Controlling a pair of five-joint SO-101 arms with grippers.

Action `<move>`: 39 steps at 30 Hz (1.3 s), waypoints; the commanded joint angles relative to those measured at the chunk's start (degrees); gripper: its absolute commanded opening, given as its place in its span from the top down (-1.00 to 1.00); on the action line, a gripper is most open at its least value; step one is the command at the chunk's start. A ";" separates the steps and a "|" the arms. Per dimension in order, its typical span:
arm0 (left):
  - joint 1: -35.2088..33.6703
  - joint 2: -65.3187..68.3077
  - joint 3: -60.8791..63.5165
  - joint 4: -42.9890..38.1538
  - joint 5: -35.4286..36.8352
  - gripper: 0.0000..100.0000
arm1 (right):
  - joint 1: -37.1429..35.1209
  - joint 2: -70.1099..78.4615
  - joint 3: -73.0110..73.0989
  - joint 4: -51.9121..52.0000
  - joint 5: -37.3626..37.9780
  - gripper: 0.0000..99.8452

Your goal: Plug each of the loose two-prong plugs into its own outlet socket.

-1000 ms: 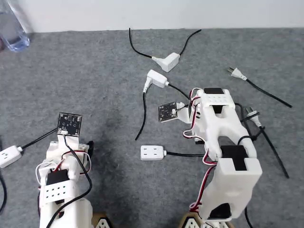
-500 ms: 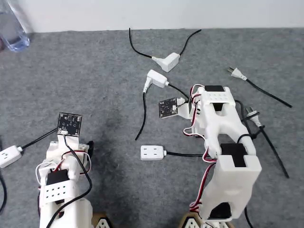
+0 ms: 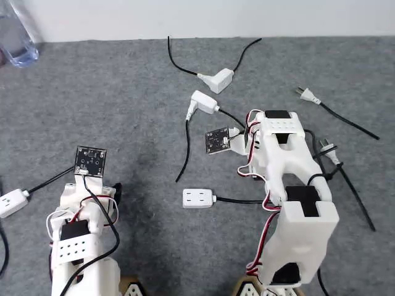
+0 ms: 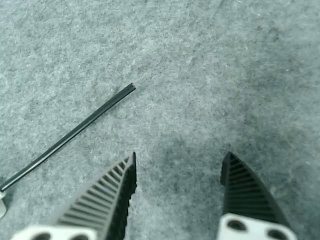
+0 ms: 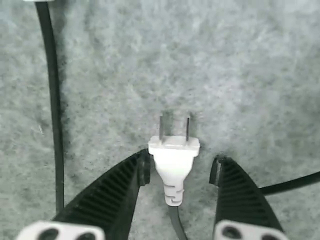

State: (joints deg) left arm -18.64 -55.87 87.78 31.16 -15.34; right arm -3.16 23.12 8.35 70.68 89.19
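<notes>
Right jaws spread, white two-prong plug (image 5: 173, 155) flat on bench (image 3: 123, 92) between them, not pinched. Left jaws spread over bench. One outlet socket (image 3: 199, 198) at 9 o'clock of right arm (image 3: 290, 179).

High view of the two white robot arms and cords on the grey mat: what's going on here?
The right gripper sits open around a white two-prong plug lying on the grey felt mat, one finger on each side, not yet closed on it. The left gripper is open over bare mat, near the end of a thin black cord. A white outlet socket block lies between the arms with nothing plugged in.
</notes>
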 commanded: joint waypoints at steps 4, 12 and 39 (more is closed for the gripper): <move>0.18 -0.79 -0.22 -1.49 -0.70 0.48 | -0.92 0.92 0.00 2.15 0.97 0.71; 0.18 -0.79 -0.22 -1.49 -0.70 0.48 | -0.92 1.10 0.00 1.89 0.97 0.95; 4.84 -0.88 0.48 -4.75 11.25 0.48 | -9.45 -11.47 -1.85 14.46 -34.20 0.98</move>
State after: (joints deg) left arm -14.95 -55.87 88.48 29.14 -10.51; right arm -11.16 16.09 7.91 80.09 58.24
